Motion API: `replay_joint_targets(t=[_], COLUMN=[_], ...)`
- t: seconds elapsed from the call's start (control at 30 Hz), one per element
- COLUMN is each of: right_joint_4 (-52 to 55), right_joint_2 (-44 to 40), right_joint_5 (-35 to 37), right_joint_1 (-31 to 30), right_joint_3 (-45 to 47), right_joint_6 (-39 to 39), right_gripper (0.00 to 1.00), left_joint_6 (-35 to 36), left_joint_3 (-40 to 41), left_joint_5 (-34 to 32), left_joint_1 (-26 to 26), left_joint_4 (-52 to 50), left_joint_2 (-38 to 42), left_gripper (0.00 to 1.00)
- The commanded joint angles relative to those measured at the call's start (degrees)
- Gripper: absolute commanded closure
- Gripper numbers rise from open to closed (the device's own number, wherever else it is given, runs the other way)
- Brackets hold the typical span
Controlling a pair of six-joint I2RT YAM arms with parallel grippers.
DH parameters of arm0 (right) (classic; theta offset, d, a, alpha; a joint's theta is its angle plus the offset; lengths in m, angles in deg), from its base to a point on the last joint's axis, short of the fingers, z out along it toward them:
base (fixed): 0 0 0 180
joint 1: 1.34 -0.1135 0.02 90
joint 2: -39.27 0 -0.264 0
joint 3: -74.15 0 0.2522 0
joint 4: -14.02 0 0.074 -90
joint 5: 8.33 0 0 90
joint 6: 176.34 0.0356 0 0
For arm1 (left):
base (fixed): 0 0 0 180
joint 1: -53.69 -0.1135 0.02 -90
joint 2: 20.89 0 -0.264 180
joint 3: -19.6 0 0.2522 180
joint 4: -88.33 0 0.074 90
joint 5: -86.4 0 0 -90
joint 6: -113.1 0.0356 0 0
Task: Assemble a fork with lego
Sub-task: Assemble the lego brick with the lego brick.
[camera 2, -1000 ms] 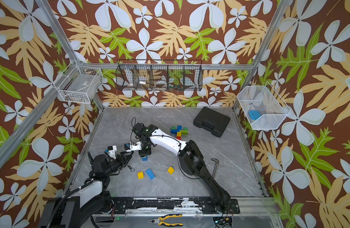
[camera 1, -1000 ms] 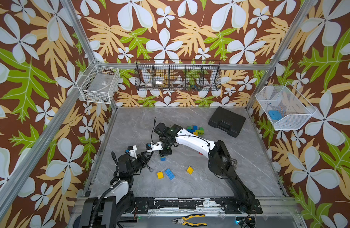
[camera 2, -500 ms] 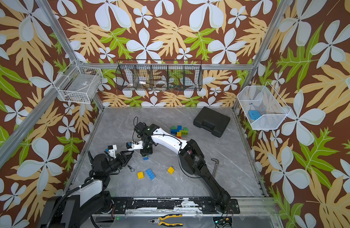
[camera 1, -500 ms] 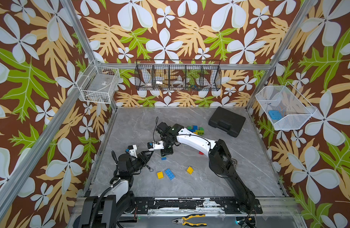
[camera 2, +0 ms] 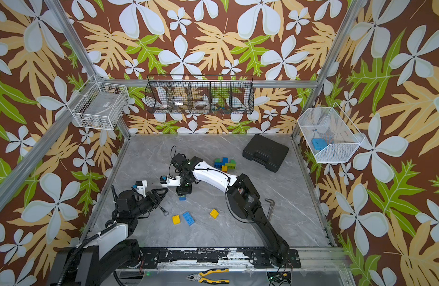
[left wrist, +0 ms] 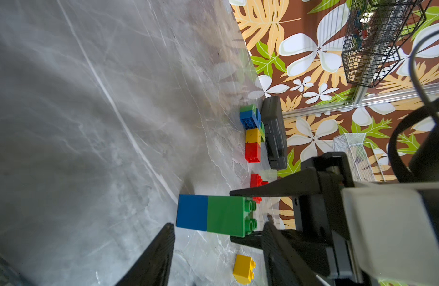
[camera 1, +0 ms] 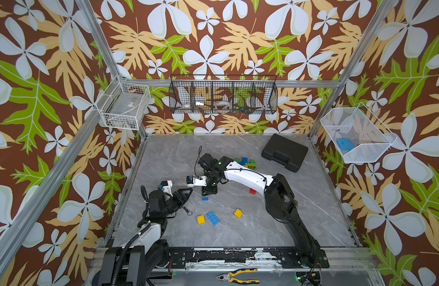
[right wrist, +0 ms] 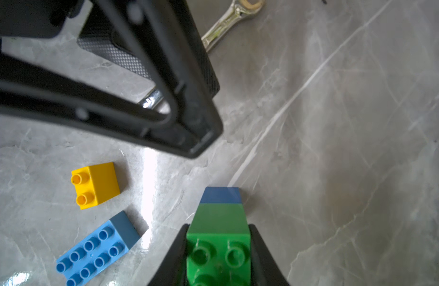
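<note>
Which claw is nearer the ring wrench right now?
Left. The left claw hangs just over the wrench; the right claw, gripping the green-blue stack, stands farther off.

Landmark: green-on-blue brick stack [camera 1: 205, 197], standing on the marble tabletop [camera 1: 164, 158].

- Above the stack: right gripper [right wrist: 218, 235] is clamping the green top and blocking any drop-in from overhead.
- Left-arm side of the stack: left gripper [camera 1: 186, 192], jaws parted, is sitting just beside it and closing that approach.
- Robot-base side of the stack: wrench [camera 1: 187, 210], yellow brick [camera 1: 200, 219], blue 2x4 brick [camera 1: 212, 218] and second yellow brick [camera 1: 238, 213] are cluttering the way, leaving only narrow gaps.
- Back-wall side of the stack: bare tabletop is lying free.
- Right-arm side of the stack: red brick [camera 1: 252, 191], brick cluster [camera 1: 245, 162] and black case [camera 1: 284, 155] are standing in the way.
</note>
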Motion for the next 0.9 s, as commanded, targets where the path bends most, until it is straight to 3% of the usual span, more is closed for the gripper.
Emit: replay_joint_targets(t=[0.0,0.13,0.3,0.57,0.87], right_joint_4=[-1.33,-5.28,-8.88,-13.27,-19.66], right_joint_2=[-4.01,-10.88,-16.44,-20.14,-25.63], right_joint_5=[6.52,7.74,8.48,8.44,7.80], right_joint_1=[1.36,4.18,5.46,6.27,7.57], right_joint_3=[4.75,13.42,23.31,30.09,39.21], right_joint_6=[8.71,13.15,12.68,15.42,20.47], right_gripper=[1.00,1.00,1.00,1.00,1.00], left_joint_6=[3.90,4.29,5.62,6.10,5.54], left_joint_3=[-3.12,-5.76,-8.94,-12.55,-14.65], left_joint_5=[-3.66,-6.57,-7.44,-11.54,-12.71], left_joint_1=[4.12,9.31,13.76,22.02,26.17], left_joint_4=[-3.52,-2.80,-2.22,-2.29,-0.92], left_joint_2=[-0.63,-3.23,-7.61,-12.74,-16.97], left_gripper=[0.41,0.40,0.40,0.40,0.40])
